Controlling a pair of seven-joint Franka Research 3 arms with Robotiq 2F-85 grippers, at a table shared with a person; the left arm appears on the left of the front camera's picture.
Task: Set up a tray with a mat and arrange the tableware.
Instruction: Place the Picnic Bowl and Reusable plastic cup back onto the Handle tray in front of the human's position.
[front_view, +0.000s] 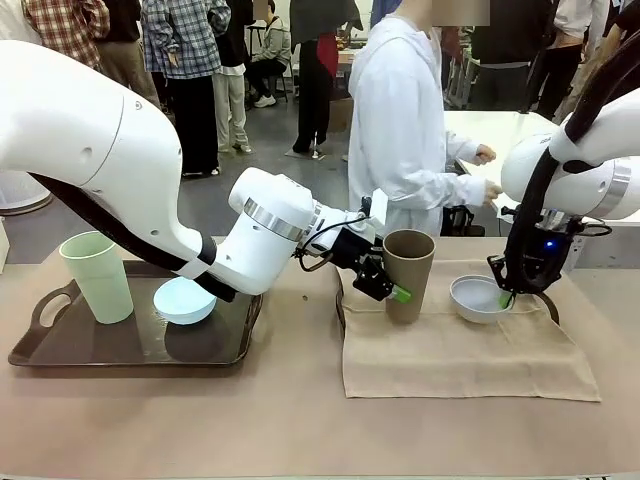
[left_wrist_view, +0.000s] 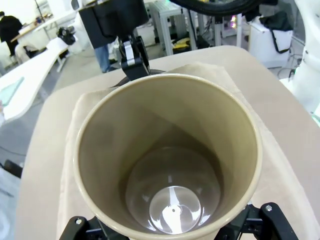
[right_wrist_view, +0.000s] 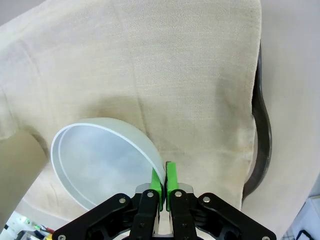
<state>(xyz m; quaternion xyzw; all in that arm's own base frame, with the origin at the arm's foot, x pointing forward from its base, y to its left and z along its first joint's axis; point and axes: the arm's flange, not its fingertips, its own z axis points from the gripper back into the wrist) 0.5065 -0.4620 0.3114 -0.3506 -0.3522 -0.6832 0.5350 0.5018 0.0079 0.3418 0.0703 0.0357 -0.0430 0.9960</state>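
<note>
The brown tumbler (front_view: 408, 272) stands upright on the beige mat (front_view: 470, 355), which is draped over a dark tray (right_wrist_view: 260, 125). My left gripper (front_view: 390, 287) reaches across from the left and stands open, its jaws wide on either side of the tumbler. In the left wrist view I look down into the brown tumbler (left_wrist_view: 170, 160), with my fingers (left_wrist_view: 265, 217) just outside its wall, one at each side. My right gripper (right_wrist_view: 162, 186) is shut on the rim of the whitish bowl (right_wrist_view: 97, 160), which rests on the mat at the right (front_view: 476, 298).
A second dark tray (front_view: 60, 348) at the left holds the pale green tumbler (front_view: 97, 277) and the light blue bowl (front_view: 185, 300). A person in a white hoodie (front_view: 400, 130) stands at the far side. Bare tabletop (front_view: 290, 430) lies in front.
</note>
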